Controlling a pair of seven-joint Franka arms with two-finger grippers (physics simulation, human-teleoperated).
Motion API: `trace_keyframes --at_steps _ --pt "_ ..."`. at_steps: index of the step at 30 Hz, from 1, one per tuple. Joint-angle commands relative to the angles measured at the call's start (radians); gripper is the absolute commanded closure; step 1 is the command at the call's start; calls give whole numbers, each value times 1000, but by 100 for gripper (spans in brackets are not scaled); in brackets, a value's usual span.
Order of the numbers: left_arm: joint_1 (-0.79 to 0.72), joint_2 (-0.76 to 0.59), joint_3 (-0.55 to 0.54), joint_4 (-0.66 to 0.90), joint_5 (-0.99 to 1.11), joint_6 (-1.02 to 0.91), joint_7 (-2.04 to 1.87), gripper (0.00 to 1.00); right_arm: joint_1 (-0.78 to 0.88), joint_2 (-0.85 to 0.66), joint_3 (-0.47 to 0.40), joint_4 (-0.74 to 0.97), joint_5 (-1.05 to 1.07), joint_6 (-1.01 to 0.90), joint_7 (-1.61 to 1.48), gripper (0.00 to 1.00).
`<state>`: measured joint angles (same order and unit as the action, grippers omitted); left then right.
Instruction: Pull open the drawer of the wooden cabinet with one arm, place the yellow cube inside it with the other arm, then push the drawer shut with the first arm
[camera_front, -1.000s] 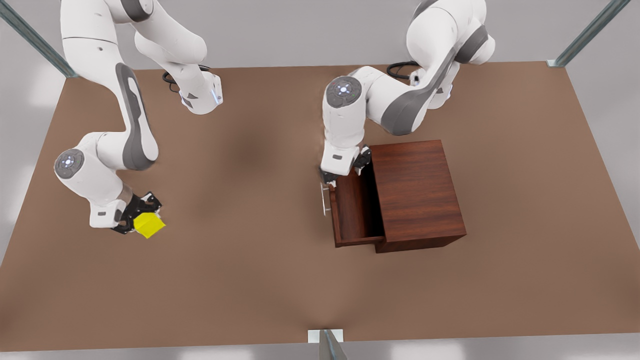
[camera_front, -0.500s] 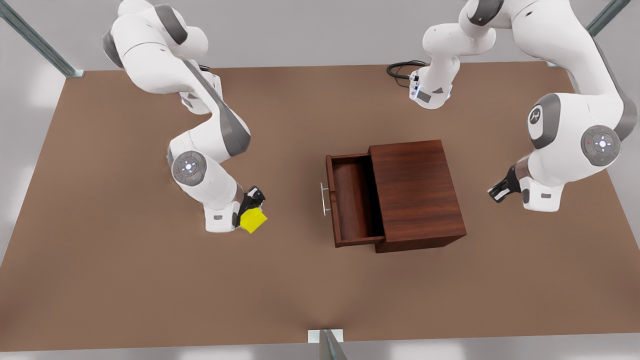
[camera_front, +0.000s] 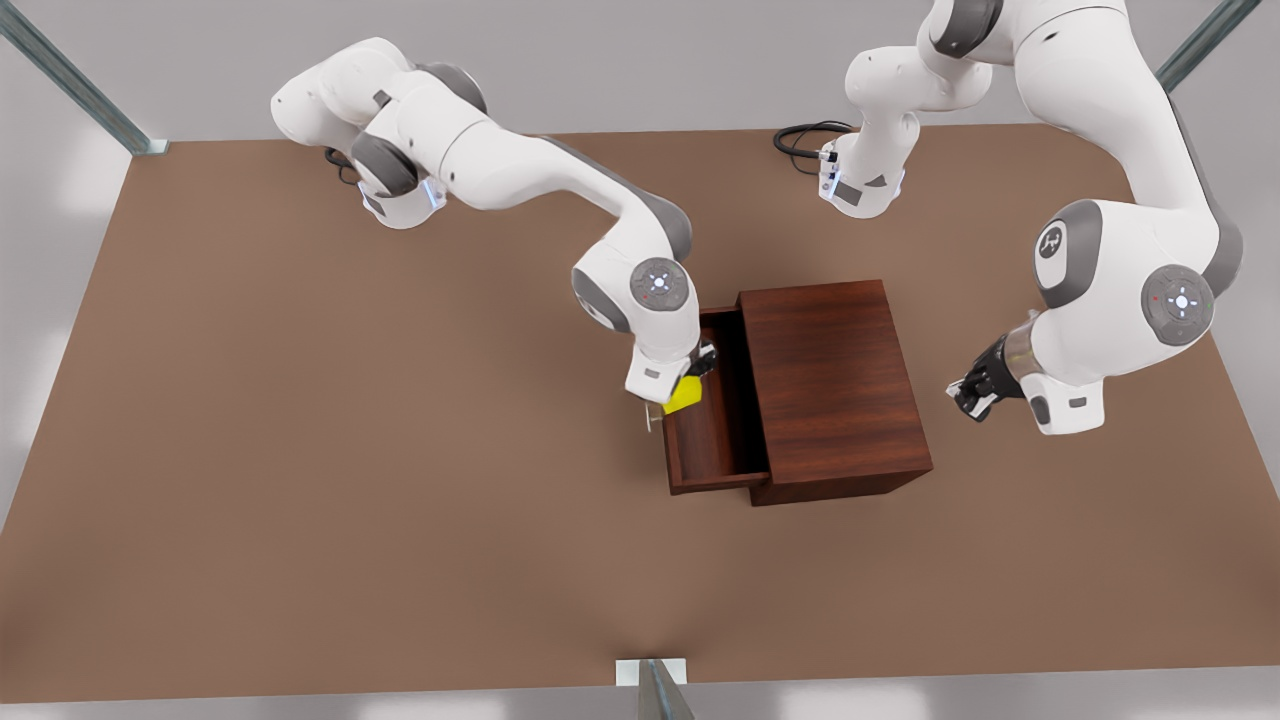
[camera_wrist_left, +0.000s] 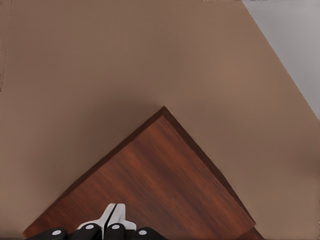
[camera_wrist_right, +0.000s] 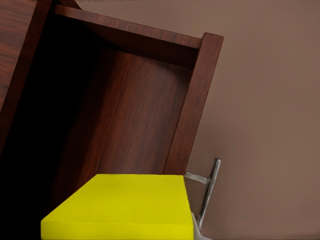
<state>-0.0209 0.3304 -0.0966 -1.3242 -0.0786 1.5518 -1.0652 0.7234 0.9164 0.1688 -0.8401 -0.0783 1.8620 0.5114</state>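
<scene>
One wooden cabinet (camera_front: 835, 388) sits right of centre on the brown surface (camera_front: 300, 500), its single drawer (camera_front: 715, 440) pulled out toward the front view's left, long axis running top to bottom of the frame. One yellow cube (camera_front: 684, 394) hangs over the drawer's handle edge, pinched by the right hand (camera_front: 690, 385). The left hand (camera_front: 972, 392), fingers pressed together, waits right of the cabinet.

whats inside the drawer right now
The drawer shows bare wood floor. The right gripper holds the yellow cube above its front edge, covering that part.
</scene>
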Motion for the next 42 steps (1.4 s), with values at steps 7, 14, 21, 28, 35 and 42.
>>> trace_keyframes --at_steps 7,14,21,28,35,42 --pt "9 2 0 0 -1 -1 -294 79 44 36 3 24 -15 103 699 0" --pt "-96 1 -6 2 -96 11 -502 79 -221 -214 -8 -43 -40 -157 368 0" --pt "-519 75 -3 2 -187 504 -1337 79 -728 -629 -9 -410 17 -290 -485 0" --pt "-619 255 0 14 31 711 -1607 79 -726 -662 -63 -544 66 -208 -594 0" --pt "-665 363 0 13 92 743 -1613 79 -720 -692 -52 -533 60 -233 -516 0" --pt "-656 374 0 -1 135 594 -1365 79 -730 -688 -58 -528 57 -222 -479 0"
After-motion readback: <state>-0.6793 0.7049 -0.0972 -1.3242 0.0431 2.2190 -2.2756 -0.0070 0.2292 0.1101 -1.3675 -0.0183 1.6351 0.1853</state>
